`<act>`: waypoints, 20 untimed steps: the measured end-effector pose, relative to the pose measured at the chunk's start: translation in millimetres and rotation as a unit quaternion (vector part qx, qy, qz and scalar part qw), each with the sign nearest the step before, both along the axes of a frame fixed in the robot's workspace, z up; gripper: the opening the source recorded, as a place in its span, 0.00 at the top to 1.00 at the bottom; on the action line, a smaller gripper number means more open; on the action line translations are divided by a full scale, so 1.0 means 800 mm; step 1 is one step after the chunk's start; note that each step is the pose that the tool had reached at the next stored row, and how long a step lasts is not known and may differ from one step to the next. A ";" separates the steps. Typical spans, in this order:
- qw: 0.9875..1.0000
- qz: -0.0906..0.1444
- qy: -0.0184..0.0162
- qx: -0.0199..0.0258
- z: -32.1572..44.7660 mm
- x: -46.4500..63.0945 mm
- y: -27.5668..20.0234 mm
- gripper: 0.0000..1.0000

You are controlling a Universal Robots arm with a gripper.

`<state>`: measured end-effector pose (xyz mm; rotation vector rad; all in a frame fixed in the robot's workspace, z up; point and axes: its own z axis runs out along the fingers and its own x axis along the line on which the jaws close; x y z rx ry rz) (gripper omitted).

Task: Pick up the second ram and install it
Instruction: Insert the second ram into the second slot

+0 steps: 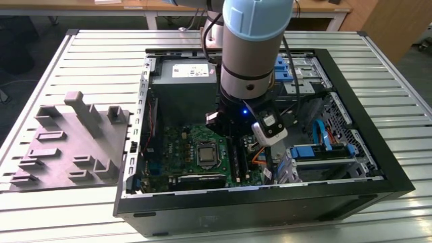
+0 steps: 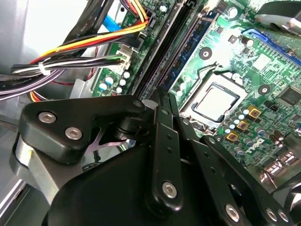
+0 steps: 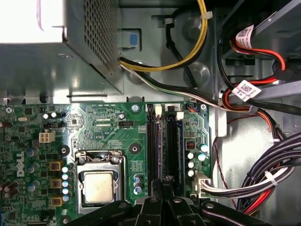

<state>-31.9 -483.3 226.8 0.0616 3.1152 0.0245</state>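
A slatted metal desk (image 1: 88, 55) carries an open computer case (image 1: 378, 177) lying on its side, with a grey moulded tray (image 1: 68, 147) close beside it at the exterior view's left. The robot arm (image 1: 253, 45) reaches straight down into the case, over the green motherboard (image 3: 113, 136). In the first wrist view the hand (image 3: 162, 182) hangs directly above the long black slot rails (image 3: 153, 146), near the square processor (image 3: 98, 187). Its black fingers are pressed together, leaving at most a slit. Whether the second ram is pinched edge-on in that slit cannot be told, because the fingers hide it. In the second wrist view a thin blue-green strip (image 2: 190, 49) stands along the rails just beyond the fingertips; it may be a ram already seated. Judging from this, the work is at the seating stage. It would go best with the ram kept parallel to its rail, pushed straight down with even pressure at both ends, and kept away from the bundled cables (image 3: 244, 186) near the rails.
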 end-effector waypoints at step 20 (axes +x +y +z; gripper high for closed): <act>1.000 0.002 0.000 0.000 0.0087 0.002 0.0000 0.89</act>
